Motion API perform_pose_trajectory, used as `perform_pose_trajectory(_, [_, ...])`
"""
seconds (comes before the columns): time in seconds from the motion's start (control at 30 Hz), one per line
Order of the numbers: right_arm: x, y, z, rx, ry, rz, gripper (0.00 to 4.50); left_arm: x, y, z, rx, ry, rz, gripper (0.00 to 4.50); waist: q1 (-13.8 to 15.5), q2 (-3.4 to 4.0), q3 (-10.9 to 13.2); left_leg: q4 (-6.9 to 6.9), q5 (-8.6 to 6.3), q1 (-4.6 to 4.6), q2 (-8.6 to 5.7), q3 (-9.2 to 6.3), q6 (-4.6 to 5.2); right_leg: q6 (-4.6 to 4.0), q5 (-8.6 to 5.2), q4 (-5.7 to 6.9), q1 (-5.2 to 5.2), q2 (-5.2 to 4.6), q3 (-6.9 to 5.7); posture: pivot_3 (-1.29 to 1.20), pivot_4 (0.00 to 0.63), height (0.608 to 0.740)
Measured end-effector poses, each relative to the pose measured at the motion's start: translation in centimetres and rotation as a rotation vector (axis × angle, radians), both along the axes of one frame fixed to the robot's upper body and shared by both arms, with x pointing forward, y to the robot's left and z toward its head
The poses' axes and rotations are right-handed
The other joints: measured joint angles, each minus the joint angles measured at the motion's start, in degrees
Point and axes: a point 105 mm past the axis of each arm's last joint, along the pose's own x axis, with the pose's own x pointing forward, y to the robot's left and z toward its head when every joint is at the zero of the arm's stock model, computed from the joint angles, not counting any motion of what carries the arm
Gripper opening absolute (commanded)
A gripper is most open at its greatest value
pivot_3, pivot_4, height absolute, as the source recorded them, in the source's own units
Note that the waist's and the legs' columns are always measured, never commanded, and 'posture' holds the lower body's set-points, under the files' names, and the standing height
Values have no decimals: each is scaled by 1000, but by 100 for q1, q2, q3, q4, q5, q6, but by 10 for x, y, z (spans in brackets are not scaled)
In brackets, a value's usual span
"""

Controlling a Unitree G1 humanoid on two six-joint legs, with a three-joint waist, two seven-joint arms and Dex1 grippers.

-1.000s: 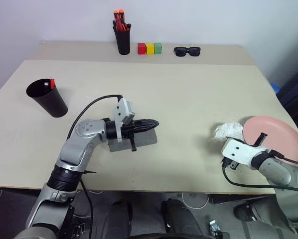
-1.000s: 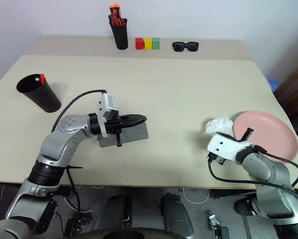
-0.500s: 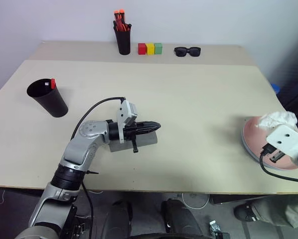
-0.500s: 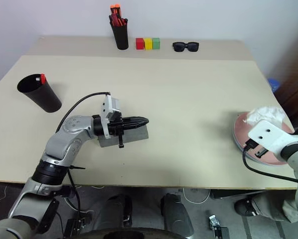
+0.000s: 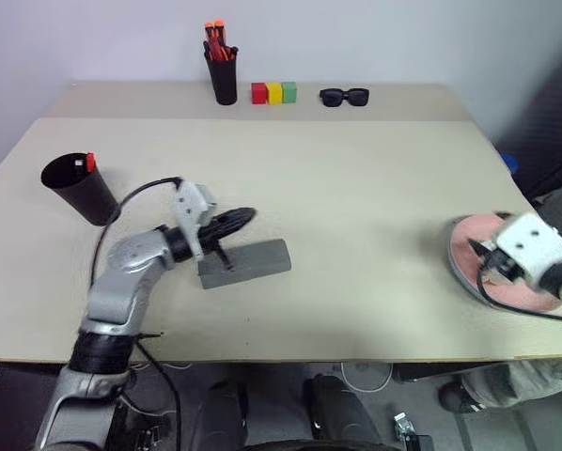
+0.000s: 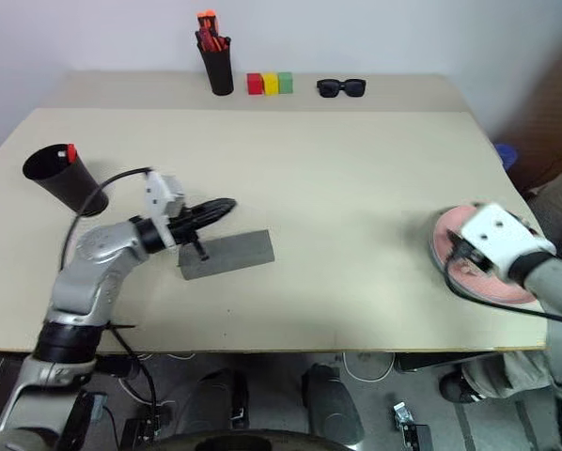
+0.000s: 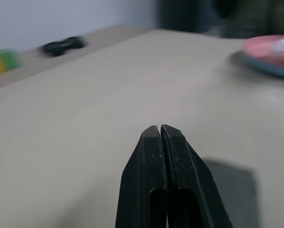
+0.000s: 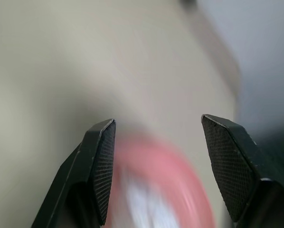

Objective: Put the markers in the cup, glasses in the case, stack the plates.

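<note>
Over the pink plate [image 6: 476, 272] hangs the right gripper [image 8: 156, 175], jaws wide and empty; a low pass could nudge that plate off the table edge just beyond it. Left gripper [image 7: 160, 137] is pinched closed, empty, the grey case [image 5: 244, 262] just beside it. No readable writing anywhere.
</note>
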Motion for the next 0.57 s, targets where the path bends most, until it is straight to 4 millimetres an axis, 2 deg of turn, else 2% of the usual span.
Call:
perform_pose_trajectory(0.1, [6, 22, -6, 147, 55, 103, 2894, -10, 39, -5, 33, 7, 163, 0, 35, 3, 3, -1, -1, -2, -1, 3, 2, 0, -2, -3, 4, -9, -3, 0, 150, 725])
perform_pose_trajectory(0.23, [18, 31, -4, 221, 83, 164, 2894, -26, 56, -2, 56, -1, 240, 0, 135, 0, 1, 10, -4, -1, -3, 16, 6, -21, -13, -22, 12, -19, 1, 0, 150, 725])
perform_pose_trajectory(0.33, [32, 40, -11, 259, 122, 213, 2894, -45, 75, -11, 81, 36, 324, 0, 106, 0, 1, 7, -4, 4, -1, 17, 7, -23, -13, -20, 11, -17, 2, 0, 150, 725])
perform_pose_trajectory(0.43, [39, 50, -30, 255, 188, 258, 2894, -52, 81, -9, 82, 37, 362, 0, 163, 2, 3, 6, -4, 2, -1, 15, 7, -24, -14, -19, 9, -15, 0, 0, 150, 725])
perform_pose_trajectory(0.57, [46, 58, -32, 250, 186, 293, 2894, -57, 78, -5, 76, 19, 376, 0, 152, 2, 3, 6, -5, 2, -2, 20, 7, -23, -14, -21, 9, -18, 3, 0, 150, 725])
